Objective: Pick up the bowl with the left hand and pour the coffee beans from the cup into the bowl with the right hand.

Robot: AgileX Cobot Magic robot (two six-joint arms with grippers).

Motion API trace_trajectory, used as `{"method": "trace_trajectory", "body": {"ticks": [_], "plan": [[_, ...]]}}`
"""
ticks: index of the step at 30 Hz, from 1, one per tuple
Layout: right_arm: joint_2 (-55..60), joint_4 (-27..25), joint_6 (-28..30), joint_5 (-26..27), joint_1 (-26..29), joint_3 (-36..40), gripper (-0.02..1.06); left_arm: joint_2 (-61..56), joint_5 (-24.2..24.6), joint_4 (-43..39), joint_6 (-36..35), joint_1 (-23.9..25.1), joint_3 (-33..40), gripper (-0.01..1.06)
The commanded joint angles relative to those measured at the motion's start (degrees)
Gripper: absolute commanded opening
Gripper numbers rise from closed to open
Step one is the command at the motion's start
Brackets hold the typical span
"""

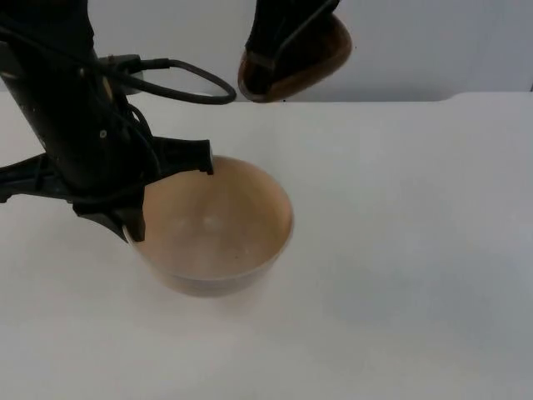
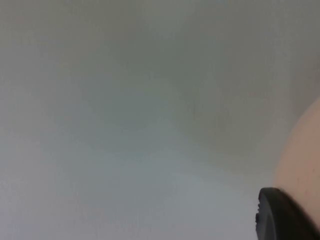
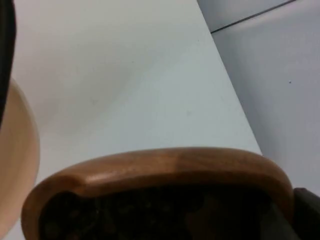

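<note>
Bowl [image 1: 218,229] in left claw [image 1: 166,196], cup [image 1: 298,60] in right claw [image 1: 279,37].

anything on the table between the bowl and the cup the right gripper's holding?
Nothing. In the top view only bare white table lies between the bowl and the wooden cup of coffee beans; the right wrist view shows the same.
</note>
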State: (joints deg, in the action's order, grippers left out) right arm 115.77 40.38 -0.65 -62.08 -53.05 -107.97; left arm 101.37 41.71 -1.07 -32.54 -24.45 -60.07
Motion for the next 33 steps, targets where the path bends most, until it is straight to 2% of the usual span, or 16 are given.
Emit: {"method": "trace_trajectory", "body": {"ticks": [1,7,11,12,17,24,26,33], "plan": [[0.55,1.93,-0.17,1.62,-0.31,-1.05,0.00,-0.28,-0.18,0.65,-0.56,-0.12,-0.37,0.00],[0.55,4.10,-0.40,4.79,-0.81,-1.05,0.00,-0.28,-0.18,0.65,-0.56,-0.12,-0.37,0.00],[0.59,10.33,-0.40,4.90,-2.21,-1.05,0.00,-0.28,-0.27,1.07,-0.56,-0.12,-0.37,0.00],[0.59,10.33,-0.40,4.90,-2.21,-1.05,0.00,-0.28,-0.27,1.07,-0.56,-0.12,-0.37,0.00],[0.59,16.98,0.26,4.90,-4.92,-1.05,0.00,-0.28,-0.27,1.07,-0.56,-0.12,-0.37,0.00],[0.59,18.88,2.88,4.55,-5.52,-1.05,0.00,-0.28,-0.27,1.07,-0.56,-0.12,-0.37,0.00],[0.59,21.91,3.03,3.60,-6.14,-0.89,0.00,-0.28,-0.33,1.07,-0.56,-0.12,-0.37,0.00],[0.59,24.47,3.03,2.75,-7.52,-0.08,0.00,-0.28,-0.44,1.07,-0.56,-0.12,-0.37,0.00]]}}
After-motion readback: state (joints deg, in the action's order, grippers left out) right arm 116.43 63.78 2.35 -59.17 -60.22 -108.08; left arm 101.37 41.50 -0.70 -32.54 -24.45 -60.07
